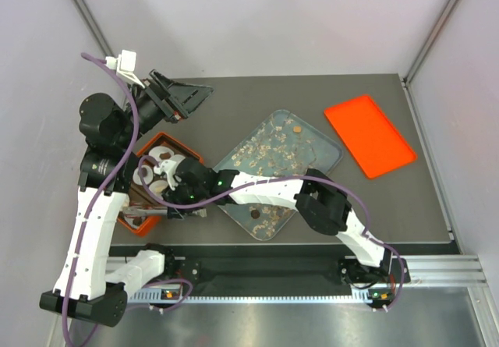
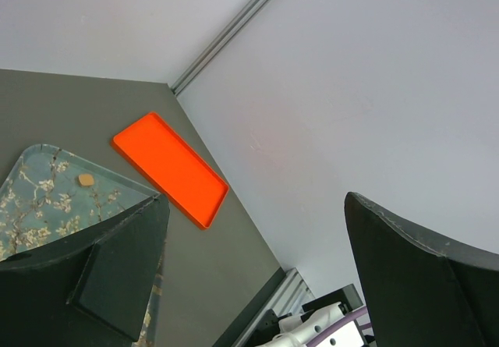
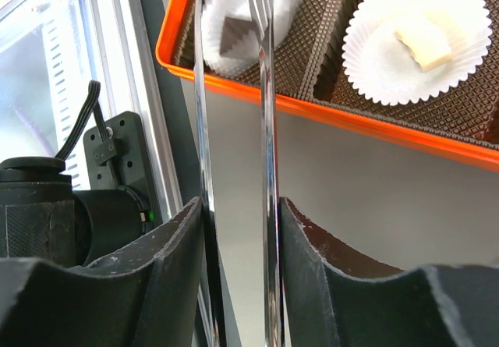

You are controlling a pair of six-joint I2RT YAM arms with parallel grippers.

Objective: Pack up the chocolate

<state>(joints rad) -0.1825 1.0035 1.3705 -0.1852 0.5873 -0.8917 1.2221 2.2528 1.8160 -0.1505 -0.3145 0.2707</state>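
The chocolate (image 3: pixel 236 35) nearest the work, a dark square, is seen resting in a white paper cup (image 3: pixel 295 8) between the tweezer blades, inside the orange box (image 3: pixel 351 121). A cream piece (image 3: pixel 423 39) is seated in the cup to the tool's right. The left tool (image 2: pixel 257 273) is held raised and spread wide, gripping nothing, probably to stay clear. The right tool (image 3: pixel 242 207) is clenched on the tweezers (image 3: pixel 267 129), presumably for reach into the small cups. Whether the blades pinch the square cannot be told. Behind this tool, under its arm, loose pieces (image 1: pixel 296 131) lie on the flowered tray (image 1: pixel 331 156). An orange lid (image 1: pixel 369 135) lies farther right. Much of the box is hidden from above.
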